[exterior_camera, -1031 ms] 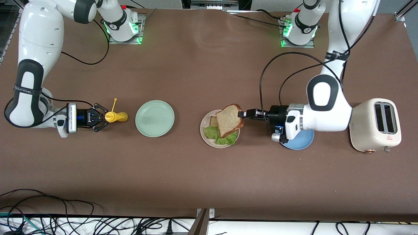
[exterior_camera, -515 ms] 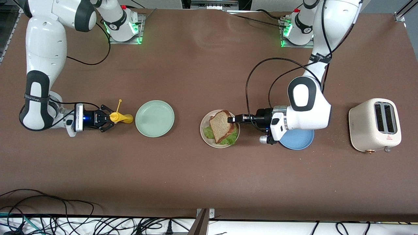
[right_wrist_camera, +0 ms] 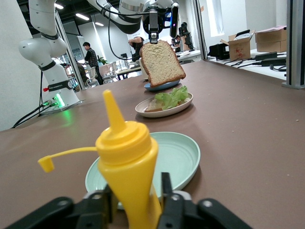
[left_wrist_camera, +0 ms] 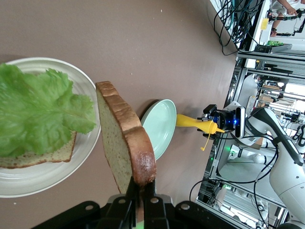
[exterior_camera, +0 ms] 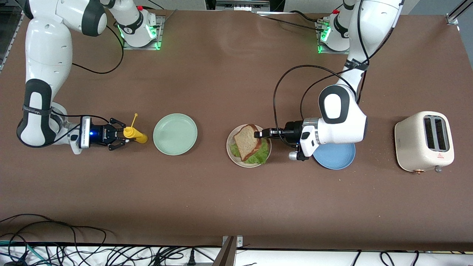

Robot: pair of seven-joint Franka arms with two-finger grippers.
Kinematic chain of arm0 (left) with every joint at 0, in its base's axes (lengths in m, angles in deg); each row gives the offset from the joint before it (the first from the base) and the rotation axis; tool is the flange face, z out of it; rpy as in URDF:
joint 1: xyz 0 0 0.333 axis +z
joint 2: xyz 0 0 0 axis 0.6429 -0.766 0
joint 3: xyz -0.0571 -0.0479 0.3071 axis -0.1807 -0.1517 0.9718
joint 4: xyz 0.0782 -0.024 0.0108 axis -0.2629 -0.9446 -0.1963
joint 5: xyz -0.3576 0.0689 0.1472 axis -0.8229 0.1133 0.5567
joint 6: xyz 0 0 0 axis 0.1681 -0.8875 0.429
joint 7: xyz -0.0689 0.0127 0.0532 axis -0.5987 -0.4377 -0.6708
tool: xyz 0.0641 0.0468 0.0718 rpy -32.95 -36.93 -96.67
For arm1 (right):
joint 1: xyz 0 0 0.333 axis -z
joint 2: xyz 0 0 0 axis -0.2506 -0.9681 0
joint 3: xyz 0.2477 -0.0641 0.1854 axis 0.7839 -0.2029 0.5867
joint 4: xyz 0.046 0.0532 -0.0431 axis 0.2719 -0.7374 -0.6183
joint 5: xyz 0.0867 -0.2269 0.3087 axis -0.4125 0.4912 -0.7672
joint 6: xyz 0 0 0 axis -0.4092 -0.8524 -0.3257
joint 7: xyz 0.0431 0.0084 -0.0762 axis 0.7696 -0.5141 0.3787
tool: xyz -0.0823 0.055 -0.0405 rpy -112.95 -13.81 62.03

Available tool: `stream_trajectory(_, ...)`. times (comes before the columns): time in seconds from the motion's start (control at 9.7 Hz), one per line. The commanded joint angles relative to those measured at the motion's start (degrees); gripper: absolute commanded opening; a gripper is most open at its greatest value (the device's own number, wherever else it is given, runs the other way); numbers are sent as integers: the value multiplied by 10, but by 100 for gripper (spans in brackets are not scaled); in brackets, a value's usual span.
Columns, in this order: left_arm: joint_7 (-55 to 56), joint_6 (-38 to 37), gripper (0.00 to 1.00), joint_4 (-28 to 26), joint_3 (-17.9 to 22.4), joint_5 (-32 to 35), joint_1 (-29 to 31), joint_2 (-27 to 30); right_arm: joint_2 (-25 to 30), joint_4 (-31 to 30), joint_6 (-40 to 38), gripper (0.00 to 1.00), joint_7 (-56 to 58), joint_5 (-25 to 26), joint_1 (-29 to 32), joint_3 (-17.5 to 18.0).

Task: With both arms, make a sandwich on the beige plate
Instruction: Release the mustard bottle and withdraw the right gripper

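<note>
The left gripper [exterior_camera: 259, 133] is positioned over the beige plate [exterior_camera: 231, 155], its fingers pressed together on the crust edge of a bread slice [exterior_camera: 246, 140]. In the left wrist view the slice [left_wrist_camera: 125, 145] is seen held tilted in the air above the plate [left_wrist_camera: 57, 177], clear of the food below. On the plate, a green lettuce leaf [left_wrist_camera: 40, 110] is laid over a second bread slice [left_wrist_camera: 43, 153], whose edge shows under the leaf. The plate is located mid-table, between a mint-green plate [exterior_camera: 175, 133] and a blue plate [exterior_camera: 335, 156], the latter partly covered by the left arm.

The right gripper [exterior_camera: 119, 134] is placed low at the right arm's end of the table, around a yellow squeeze bottle [exterior_camera: 134, 135]. In the right wrist view the fingers [right_wrist_camera: 166, 190] are seen flanking the bottle [right_wrist_camera: 127, 164]; whether contact is made cannot be told. A cream toaster [exterior_camera: 424, 141] stands at the left arm's end.
</note>
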Motion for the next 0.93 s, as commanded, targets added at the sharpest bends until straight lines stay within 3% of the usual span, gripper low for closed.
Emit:
stream_trajectory(0.0,-15,33,0,-26,7,-30,-24,16,13,9,-13,100,11,5,15,3)
stream_trajectory(0.21,-15,41,0,-28,7,-37,-31,13,15,28,-24,100,-23,13,16,-8)
stream_trajectory(0.41,-19,62,0,-28,7,-38,-38,2,17,99,-25,100,-85,80,15,-42)
stream_trajectory(0.62,-33,63,0,-27,7,-38,-38,-8,34,124,-25,100,-143,137,13,-76)
stream_trajectory(0.82,-36,75,0,-27,7,-38,-42,-15,50,173,-43,100,-207,210,12,-89)
